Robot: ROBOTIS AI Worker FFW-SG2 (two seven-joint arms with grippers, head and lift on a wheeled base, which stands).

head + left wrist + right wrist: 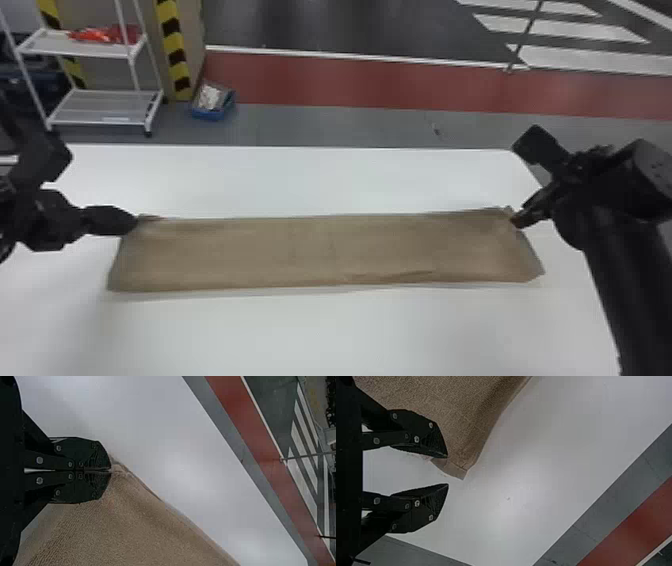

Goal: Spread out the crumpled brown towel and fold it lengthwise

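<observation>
The brown towel (320, 252) lies as a long, fairly flat strip across the white table, with small wrinkles along its near edge. At its far left corner my left gripper (134, 221) is shut on the cloth; in the left wrist view the same gripper (111, 471) pinches the corner of the towel (130, 522). My right gripper (517, 220) stands at the far right corner. Seen from the right wrist, that gripper (447, 471) is open, one finger over the edge of the towel (451, 419) and the other above bare tabletop.
The white table (320, 180) extends beyond the towel on all sides. Behind it on the floor stand a white shelf rack (105, 107) at the left and a blue box (212, 114) beside a striped pillar (174, 50).
</observation>
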